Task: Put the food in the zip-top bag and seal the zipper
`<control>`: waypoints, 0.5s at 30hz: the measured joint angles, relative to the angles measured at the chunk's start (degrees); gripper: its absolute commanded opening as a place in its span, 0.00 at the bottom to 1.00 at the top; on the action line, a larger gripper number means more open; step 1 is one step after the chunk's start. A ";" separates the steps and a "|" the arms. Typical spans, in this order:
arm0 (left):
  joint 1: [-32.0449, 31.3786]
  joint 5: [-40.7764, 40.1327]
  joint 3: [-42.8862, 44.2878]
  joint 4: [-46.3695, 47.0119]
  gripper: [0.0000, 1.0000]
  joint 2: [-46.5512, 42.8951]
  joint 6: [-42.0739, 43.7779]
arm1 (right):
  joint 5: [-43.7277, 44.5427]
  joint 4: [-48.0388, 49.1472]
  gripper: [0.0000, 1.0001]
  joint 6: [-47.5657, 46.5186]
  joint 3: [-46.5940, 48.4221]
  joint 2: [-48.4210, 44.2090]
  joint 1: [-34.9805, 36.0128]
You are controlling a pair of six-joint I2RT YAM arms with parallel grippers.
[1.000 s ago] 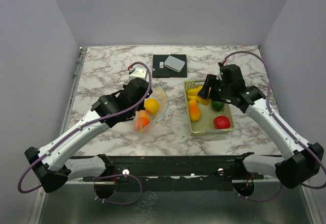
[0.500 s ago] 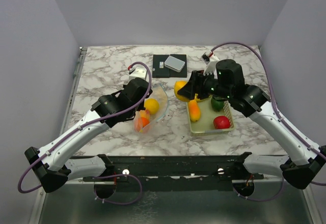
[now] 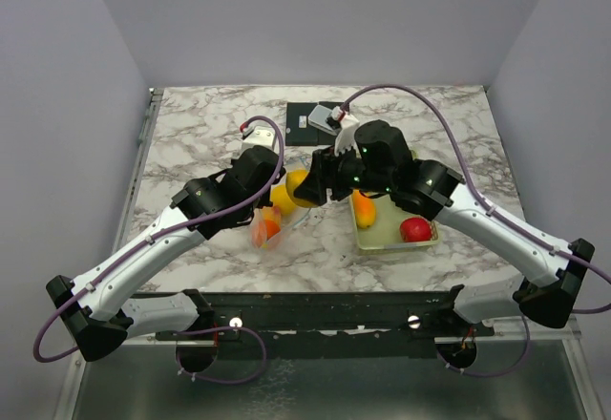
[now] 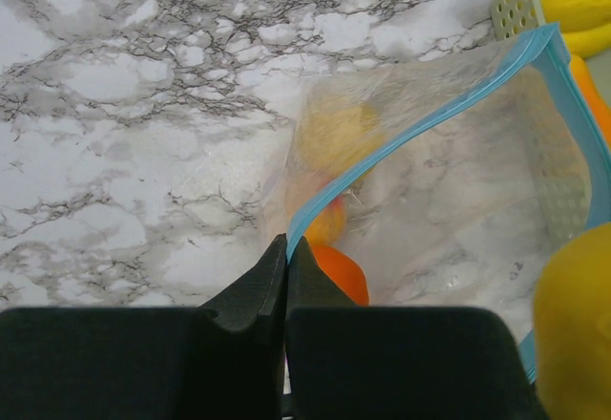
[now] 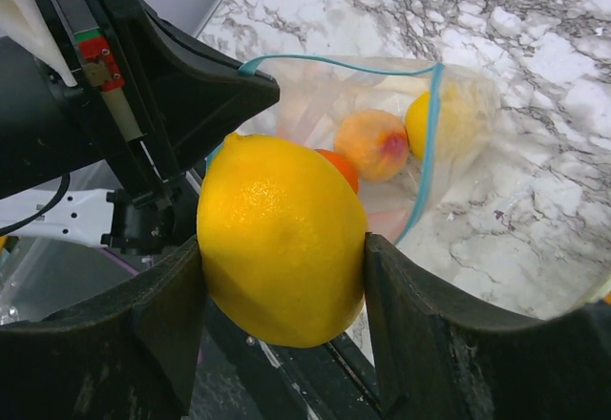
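- Black-fingered left gripper (image 4: pixel 284 248), well left of the basket (image 3: pixel 387 236), is pinched tight on one lip of the zip-top bag (image 4: pixel 458 200). It lifts that side of the zipper (image 4: pixel 430 124), so the mouth gapes toward the basket.
- Inside the bag lie an orange fruit (image 5: pixel 372 143) and a yellow one (image 5: pixel 444 119); a third orange piece is partly hidden.
- Just left of the basket, at the bag's mouth, the right gripper (image 5: pixel 282 246) clamps a lemon (image 5: pixel 277 220) between its fingers.
- To do this step well, I would carry the lemon past the blue strip and low into the bag before letting go. Released on the lip, it would likely roll away over the marble.
- Room is tight: the left wrist sits close beside the lemon and the free lip looks limp, so entry from the basket side seems safest.
- In the basket, an orange-yellow fruit (image 3: pixel 364 208) and a red apple (image 3: pixel 414 229) wait near its walls.
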 measured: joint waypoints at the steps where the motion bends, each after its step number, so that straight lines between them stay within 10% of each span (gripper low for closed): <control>1: 0.00 0.07 0.02 0.00 0.00 0.00 0.00 | 0.31 0.09 0.28 0.00 0.22 0.81 0.68; 15: 0.02 0.59 0.28 -0.02 0.00 0.00 -0.02 | 8.57 0.48 0.41 0.24 2.36 9.68 5.46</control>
